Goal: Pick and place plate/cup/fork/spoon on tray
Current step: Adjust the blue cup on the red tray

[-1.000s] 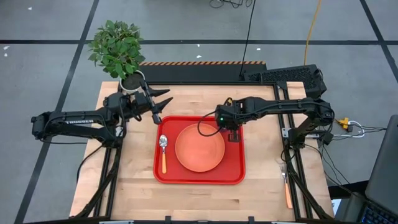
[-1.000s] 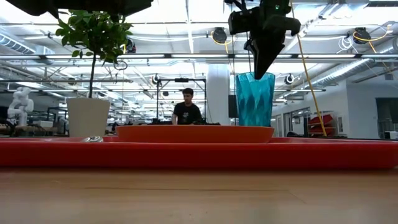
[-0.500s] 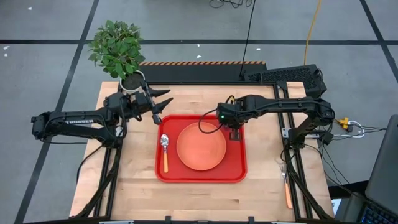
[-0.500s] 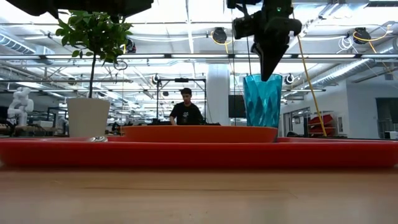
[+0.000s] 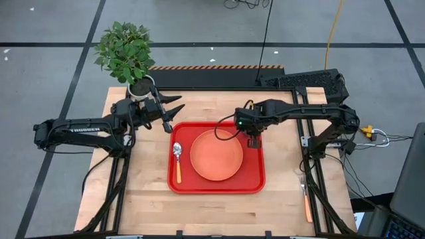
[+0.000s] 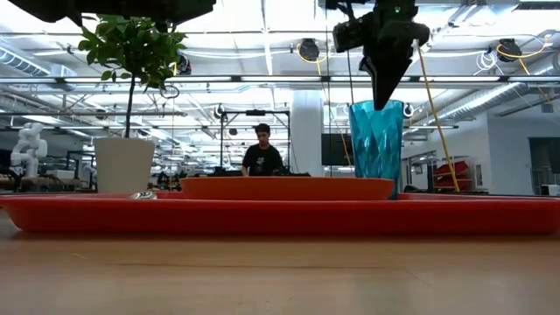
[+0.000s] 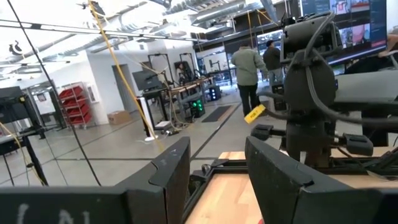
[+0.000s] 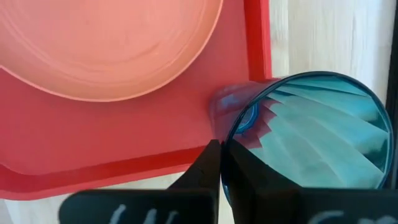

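The red tray (image 5: 216, 184) lies mid-table. On it are the orange plate (image 5: 216, 155) and, at its left, the spoon (image 5: 176, 159). The teal cup (image 6: 376, 144) stands upright at the tray's far right corner, with my right gripper (image 5: 253, 141) shut on it from above. The fork (image 5: 306, 199) lies on the wood near the table's front right. My left gripper (image 5: 174, 114) hovers open and level off the tray's far left corner, holding nothing. My right gripper pinches the cup's rim (image 8: 225, 142) on its side nearest the plate, one finger inside the cup and one outside. The fingers (image 6: 382, 87) point steeply down from above. The cup hangs upright, its base (image 8: 239, 115) low in the tray beside the right rim; whether it rests there I cannot tell.
A potted plant (image 5: 126, 53) in a white pot stands at the table's far left corner, just behind my left gripper. Bare wood lies in front of the tray and to both sides. A person (image 6: 261, 153) stands far off in the room behind.
My right gripper has carried the cup a little toward the table's right edge. The tray, with plate and spoon, has slid slightly to the right with it.
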